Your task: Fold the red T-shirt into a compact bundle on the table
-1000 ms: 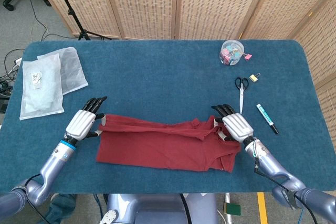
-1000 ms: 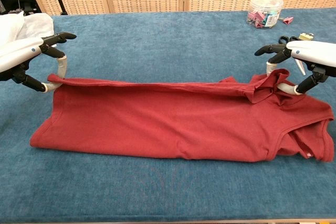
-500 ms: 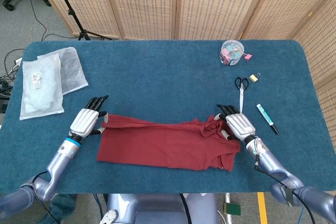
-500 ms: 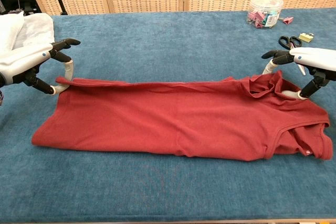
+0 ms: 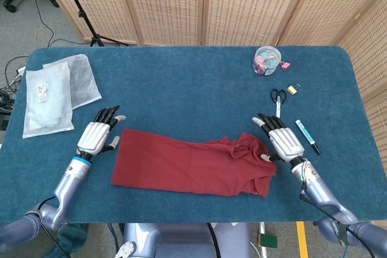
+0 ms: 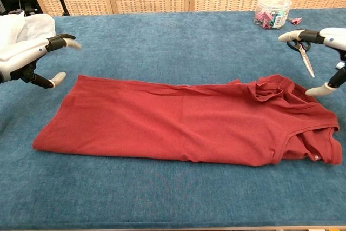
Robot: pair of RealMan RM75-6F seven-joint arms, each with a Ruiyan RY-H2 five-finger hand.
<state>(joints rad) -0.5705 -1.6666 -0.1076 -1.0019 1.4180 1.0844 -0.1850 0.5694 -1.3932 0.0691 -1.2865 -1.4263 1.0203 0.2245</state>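
Note:
The red T-shirt (image 5: pixel 187 166) (image 6: pixel 178 123) lies flat on the blue table (image 5: pixel 193 89) as a long folded band, its collar bunched toward the right end. My left hand (image 5: pixel 98 134) (image 6: pixel 30 58) hovers just off the shirt's left edge, fingers spread and holding nothing. Beside the collar end, my right hand (image 5: pixel 281 142) (image 6: pixel 324 52) is likewise spread and empty, apart from the cloth.
Two clear plastic bags (image 5: pixel 54 92) lie at the far left. A round tub of clips (image 5: pixel 267 60) (image 6: pixel 273 10) stands at the back right. Scissors (image 5: pixel 277 102), a small binder clip and a marker (image 5: pixel 307 136) lie near my right hand.
Both hands let go of the shirt's far edge and moved outward. The raised fold dropped flat onto the table.

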